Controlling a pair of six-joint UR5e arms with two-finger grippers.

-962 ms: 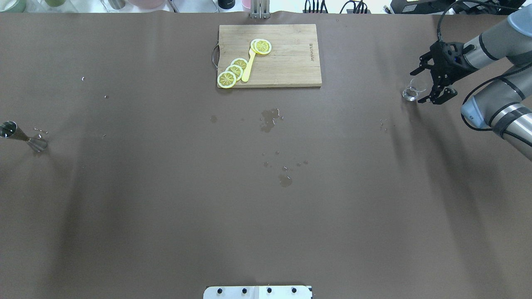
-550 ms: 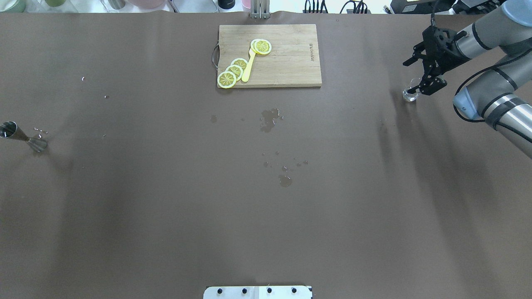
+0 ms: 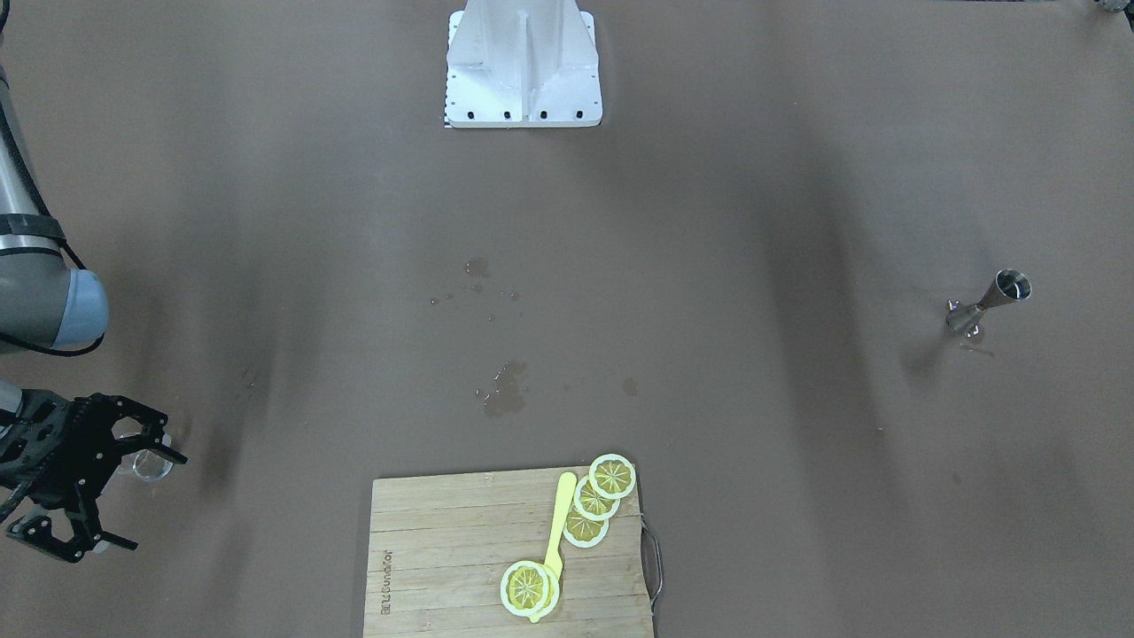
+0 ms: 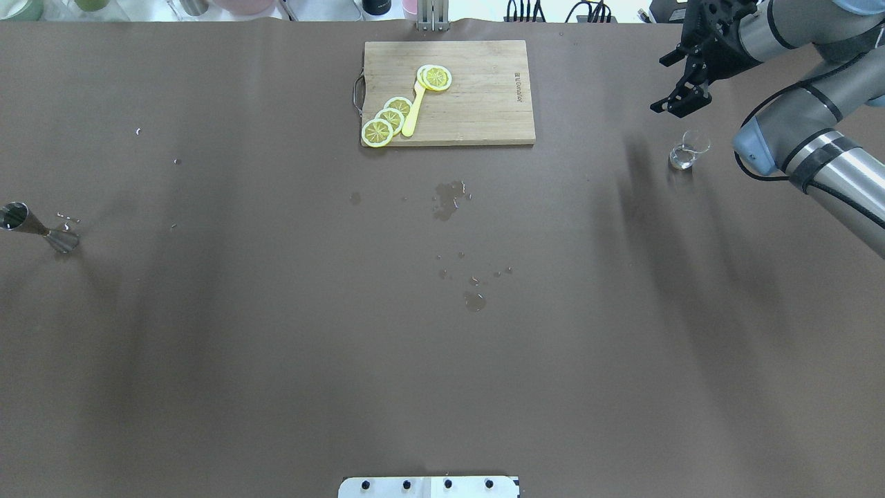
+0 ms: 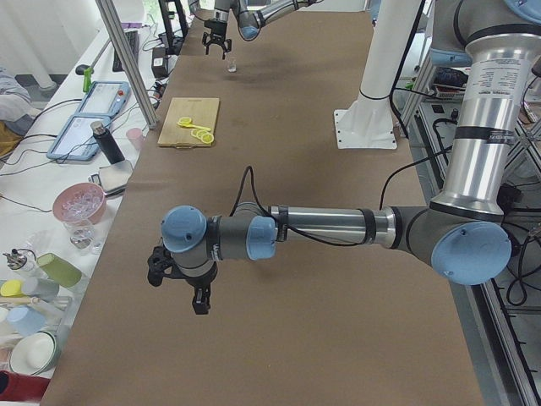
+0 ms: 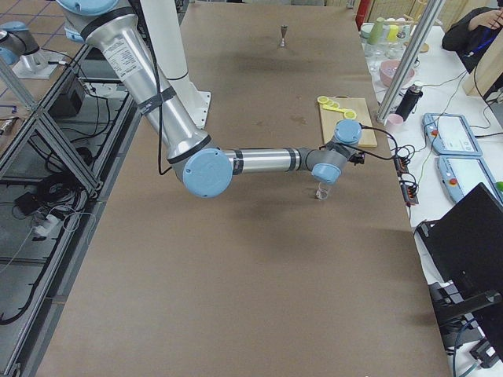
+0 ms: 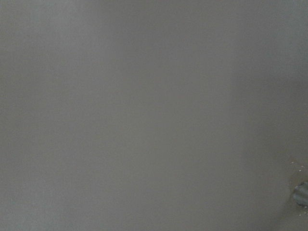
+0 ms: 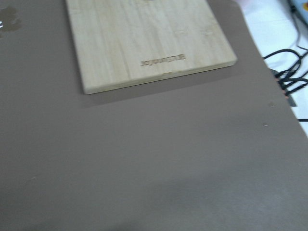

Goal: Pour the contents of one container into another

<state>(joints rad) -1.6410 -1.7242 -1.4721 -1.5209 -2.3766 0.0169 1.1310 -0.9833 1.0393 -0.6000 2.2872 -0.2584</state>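
Right gripper (image 4: 674, 83) is seen spread open and empty, the glass (image 4: 686, 151) standing near it, outside the fingers (image 4: 681, 102), the jigger (image 4: 38, 228) well apart from it; if the upward retreat is misaligned, the glass could be clipped by a finger and tipped.

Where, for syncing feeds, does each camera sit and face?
Front: across the table, facing the base; open right claw near glass.
Overhead: behind the robot, looking down; right arm.
Left side: left end; left arm near.
Right side: right end; right arm near.
Left wrist: table below; no body.
Right wrist: board below; no body.
Front, overhead share glass, jigger, board.
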